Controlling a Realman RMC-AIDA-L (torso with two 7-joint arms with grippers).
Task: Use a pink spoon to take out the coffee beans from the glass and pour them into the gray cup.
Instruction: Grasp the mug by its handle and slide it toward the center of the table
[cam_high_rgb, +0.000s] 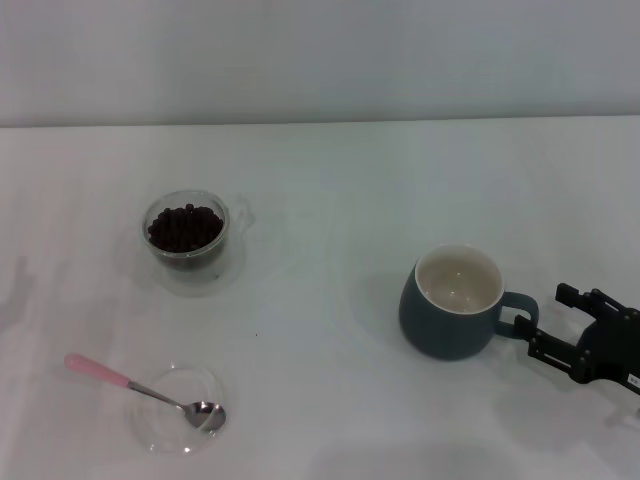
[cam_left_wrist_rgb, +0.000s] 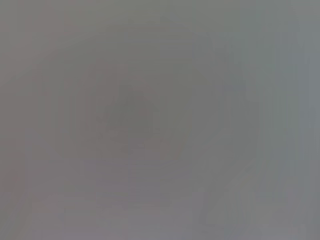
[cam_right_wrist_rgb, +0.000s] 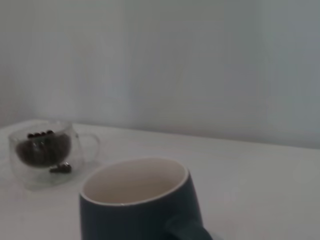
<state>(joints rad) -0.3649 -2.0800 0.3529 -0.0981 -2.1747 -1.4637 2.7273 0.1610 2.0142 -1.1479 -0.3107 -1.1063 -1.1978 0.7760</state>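
The pink spoon (cam_high_rgb: 140, 389) lies at the front left, its metal bowl resting in a shallow clear dish (cam_high_rgb: 165, 425) and its pink handle pointing left. The glass (cam_high_rgb: 187, 238) stands behind it, filled with coffee beans (cam_high_rgb: 185, 227). The gray cup (cam_high_rgb: 455, 300) stands upright at the right with its handle pointing right, and nothing shows inside it. My right gripper (cam_high_rgb: 545, 322) is open just right of the cup's handle, low over the table. The right wrist view shows the cup (cam_right_wrist_rgb: 140, 200) close by and the glass (cam_right_wrist_rgb: 42, 152) with beans (cam_right_wrist_rgb: 40, 150) farther off. My left gripper is out of view.
The white table (cam_high_rgb: 330, 200) runs back to a pale wall. The left wrist view shows only flat grey.
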